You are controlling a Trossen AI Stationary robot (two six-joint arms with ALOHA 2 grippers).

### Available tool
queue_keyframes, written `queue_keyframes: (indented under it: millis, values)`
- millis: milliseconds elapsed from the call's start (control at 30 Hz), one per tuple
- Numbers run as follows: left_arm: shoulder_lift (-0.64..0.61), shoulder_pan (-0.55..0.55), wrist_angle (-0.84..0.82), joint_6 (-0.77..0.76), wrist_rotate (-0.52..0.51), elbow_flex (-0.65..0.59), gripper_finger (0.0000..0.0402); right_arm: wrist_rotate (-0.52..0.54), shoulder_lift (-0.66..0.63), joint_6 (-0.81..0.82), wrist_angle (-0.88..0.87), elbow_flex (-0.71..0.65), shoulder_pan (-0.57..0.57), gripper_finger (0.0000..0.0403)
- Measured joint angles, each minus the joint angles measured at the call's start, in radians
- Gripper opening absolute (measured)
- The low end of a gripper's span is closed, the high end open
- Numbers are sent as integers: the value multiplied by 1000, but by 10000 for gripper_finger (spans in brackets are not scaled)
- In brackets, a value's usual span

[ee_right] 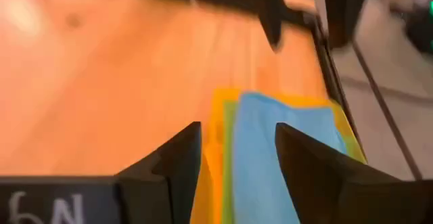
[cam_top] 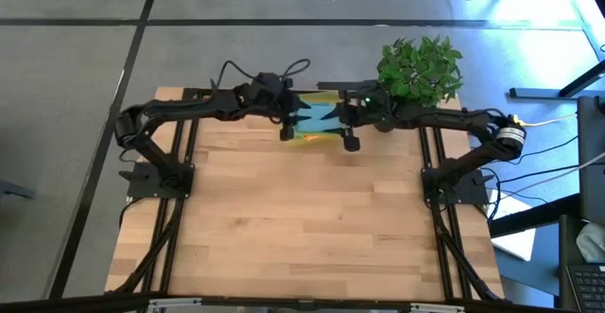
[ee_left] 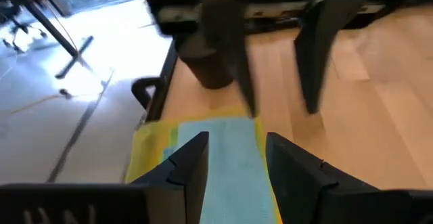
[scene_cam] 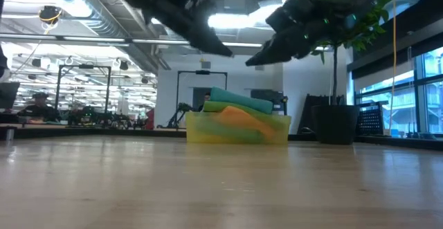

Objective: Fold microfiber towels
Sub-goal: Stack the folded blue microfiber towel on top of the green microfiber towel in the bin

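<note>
Towels sit stacked in a yellow bin at the middle of the table's far edge: teal-blue towel on top, green towel and orange towel beneath. Left gripper and right gripper hover above the bin from either side, fingers parted, holding nothing. Potted plant stands at the far right corner.

Room beyond the desk: open, brightly lit workshop.
Grey tiled floor; windows along one side; exposed ceiling ducts; tall potted tree in dark planter; seated person far off.
</note>
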Motion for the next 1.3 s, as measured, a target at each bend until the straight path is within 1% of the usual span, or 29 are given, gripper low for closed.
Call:
queue_keyframes:
  millis: [67, 133, 267, 300, 367, 467, 600, 700, 1000, 1167, 1300]
  values:
    - [20, 20, 68, -33, 36, -36, 136, -84, -2, 29, 158, -84, -20, 177]
    - [42, 32, 162, -56, 51, -70, 136, -94, 0, 52, 349, -180, -38, 162]
    - [86, 50, 365, -100, 78, -144, 136, -32, 36, 144, 759, -347, -70, 135]
    - [101, 56, 403, -109, 79, -161, 136, -3, 54, 165, 835, -369, -75, 131]
    - [134, 67, 443, -123, 80, -181, 136, 42, 81, 184, 908, -397, -81, 122]
    - [184, 84, 468, -133, 79, -186, 136, 94, 136, 186, 916, -395, -84, 113]
    - [250, 101, 519, -148, 79, -187, 136, 141, 225, 191, 916, -360, -85, 106]
    - [285, 112, 533, -147, 49, -186, 136, 192, 287, 192, 914, -331, -84, 105]
    - [361, 128, 511, -145, 34, -186, 136, 196, 428, 202, 889, -262, -84, 105]
    - [380, 128, 513, -144, 34, -185, 136, 193, 452, 220, 895, -252, -84, 105]
    - [349, 128, 499, -144, 32, -186, 136, 196, 419, 218, 877, -254, -84, 105]
